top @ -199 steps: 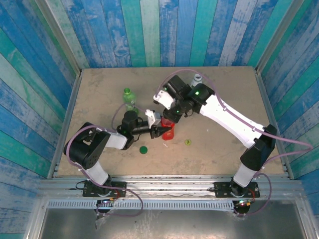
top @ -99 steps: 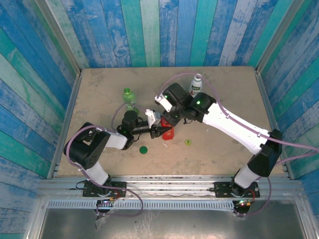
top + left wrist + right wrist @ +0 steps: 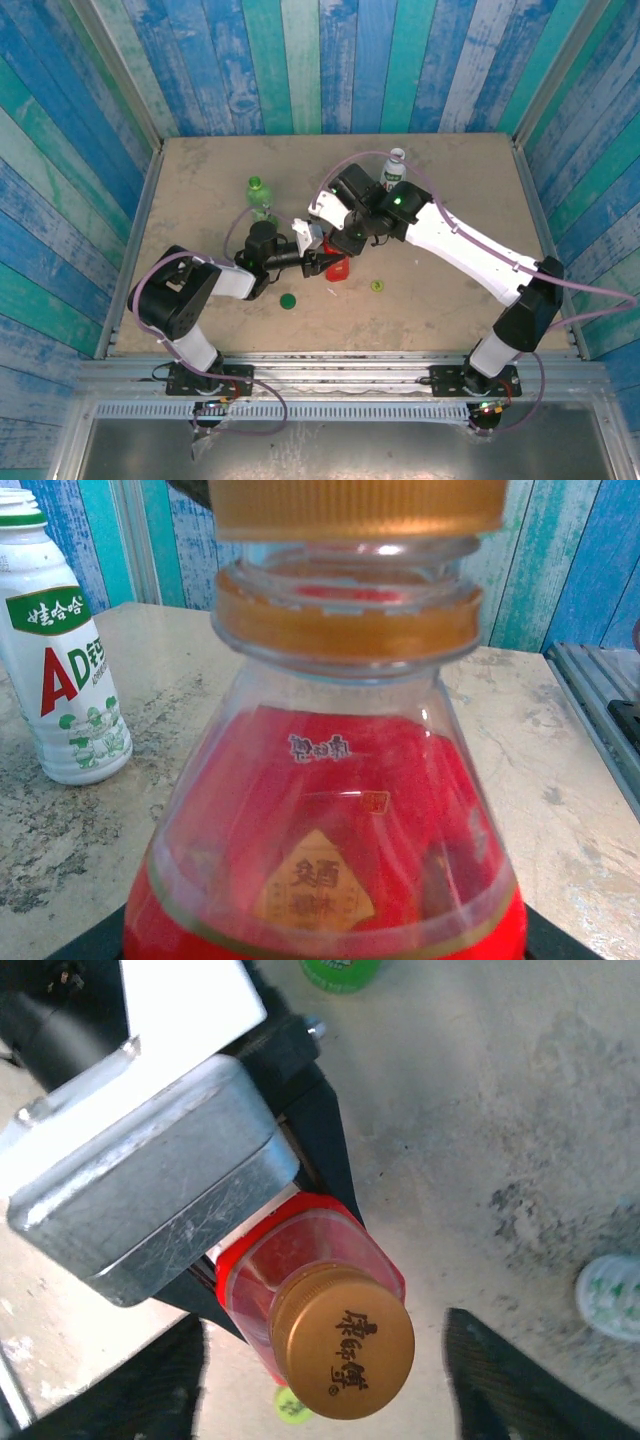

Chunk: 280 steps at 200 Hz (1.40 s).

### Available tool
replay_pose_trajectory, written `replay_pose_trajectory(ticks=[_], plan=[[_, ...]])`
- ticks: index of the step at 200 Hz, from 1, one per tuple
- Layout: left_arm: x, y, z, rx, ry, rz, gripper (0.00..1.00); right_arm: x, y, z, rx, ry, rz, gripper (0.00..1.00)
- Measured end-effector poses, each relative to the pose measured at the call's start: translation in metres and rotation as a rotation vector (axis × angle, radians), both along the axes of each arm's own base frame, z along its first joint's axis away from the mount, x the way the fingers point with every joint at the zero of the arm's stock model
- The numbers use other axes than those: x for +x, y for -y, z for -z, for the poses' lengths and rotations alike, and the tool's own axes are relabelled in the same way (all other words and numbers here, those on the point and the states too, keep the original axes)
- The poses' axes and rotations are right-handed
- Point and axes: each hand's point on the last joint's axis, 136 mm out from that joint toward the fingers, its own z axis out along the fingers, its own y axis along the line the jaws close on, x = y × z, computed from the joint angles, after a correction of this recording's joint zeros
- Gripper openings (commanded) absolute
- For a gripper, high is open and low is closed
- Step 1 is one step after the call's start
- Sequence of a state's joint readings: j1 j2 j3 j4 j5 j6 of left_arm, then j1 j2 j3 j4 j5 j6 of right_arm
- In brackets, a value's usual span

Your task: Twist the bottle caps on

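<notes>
Two loose ones, the dark green cap (image 3: 288, 300) and yellow-green cap (image 3: 377, 286), lie nearest on the desk (image 3: 450, 200). Behind, the left gripper (image 3: 325, 262) clamps the red bottle (image 3: 330, 810), orange cap (image 3: 343, 1341) on top; the right gripper (image 3: 340, 1370) gapes around that cap without touching. The green bottle (image 3: 258, 197) and white bottle (image 3: 65, 680) stand beyond.

The red bottle (image 3: 330, 880) is clear, glossy plastic, smooth, with bright highlights on its shoulder. Its orange cap (image 3: 343, 1340) is opaque plastic with a soft sheen and printed black lettering. Against the red bottle sits a metal block (image 3: 150, 1170), dull grey and scratched. Near the red bottle, the white bottle (image 3: 65, 680) is opaque, satin plastic. The worktop (image 3: 520, 1110) under them looks matt, mottled and stone-like.
</notes>
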State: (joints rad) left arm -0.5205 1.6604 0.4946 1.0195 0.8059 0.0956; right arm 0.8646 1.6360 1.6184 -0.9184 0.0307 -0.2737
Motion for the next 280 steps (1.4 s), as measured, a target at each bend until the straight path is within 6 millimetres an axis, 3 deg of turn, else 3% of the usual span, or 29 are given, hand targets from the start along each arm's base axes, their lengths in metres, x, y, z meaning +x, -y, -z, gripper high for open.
replay_pose_trajectory(ticks=[28, 65, 90, 105, 143, 173, 240, 280], plan=[[0.0, 0.0, 0.0, -0.001, -0.001, 0.0, 0.53, -0.001, 0.003, -0.015, 0.051, 0.012, 0.063, 0.85], [0.001, 0.0, 0.0, 0.001, -0.003, -0.004, 0.53, -0.002, 0.015, -0.054, 0.205, 0.039, 0.254, 0.84], [0.001, 0.0, 0.0, 0.001, -0.002, -0.004, 0.53, 0.005, 0.015, -0.067, 0.277, -0.008, 0.414, 0.8], [0.001, 0.0, 0.0, 0.001, -0.003, -0.004, 0.53, 0.01, 0.01, -0.064, 0.284, -0.045, 0.479, 0.75], [0.001, 0.0, 0.0, 0.001, -0.003, -0.004, 0.53, 0.011, -0.001, -0.034, 0.211, -0.136, 0.571, 0.55], [0.001, 0.0, 0.0, 0.001, -0.003, -0.004, 0.53, 0.008, -0.001, -0.019, 0.166, -0.179, 0.595, 0.46], [0.001, 0.0, 0.0, 0.001, -0.003, -0.004, 0.53, 0.004, 0.0, -0.012, 0.138, -0.211, 0.594, 0.37], [0.001, 0.0, 0.0, 0.001, -0.002, -0.003, 0.53, 0.004, -0.003, -0.012, 0.135, -0.216, 0.578, 0.37]])
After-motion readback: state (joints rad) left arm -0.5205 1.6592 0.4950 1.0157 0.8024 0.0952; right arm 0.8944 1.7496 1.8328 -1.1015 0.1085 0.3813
